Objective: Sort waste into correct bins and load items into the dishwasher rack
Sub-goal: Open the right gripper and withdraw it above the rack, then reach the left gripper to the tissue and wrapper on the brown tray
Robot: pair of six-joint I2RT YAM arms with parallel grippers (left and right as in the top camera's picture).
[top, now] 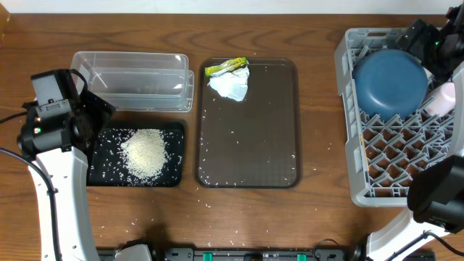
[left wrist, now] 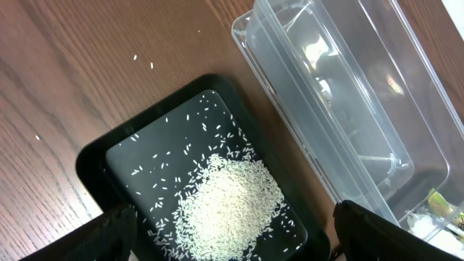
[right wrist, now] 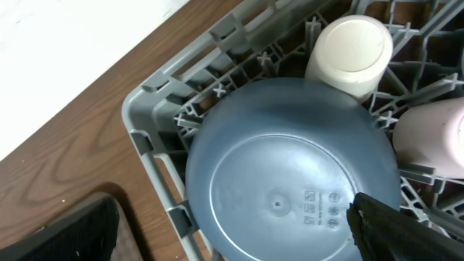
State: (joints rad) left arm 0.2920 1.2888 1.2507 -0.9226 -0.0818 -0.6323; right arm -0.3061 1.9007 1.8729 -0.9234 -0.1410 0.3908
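White rice [top: 145,151] lies heaped in the black tray bin [top: 101,170], beside the clear tub bin [top: 134,76]. My left gripper [left wrist: 233,217] hangs open above the rice pile [left wrist: 230,210], touching nothing. A yellow-green wrapper [top: 225,67] and a crumpled tissue [top: 230,85] lie on the brown tray [top: 250,138]. The grey dishwasher rack [top: 351,116] holds the dark-blue bowl [top: 390,80] upside down, a pink cup [top: 442,99] and a white cup [right wrist: 350,51]. My right gripper [right wrist: 232,217] stands open just over the bowl's base [right wrist: 283,181], empty.
Stray rice grains dot the brown tray and the wooden table [top: 217,210] around both trays. The rack's rim [right wrist: 156,109] rises beside the right gripper. The left arm [top: 51,116] stands at the black tray's left end.
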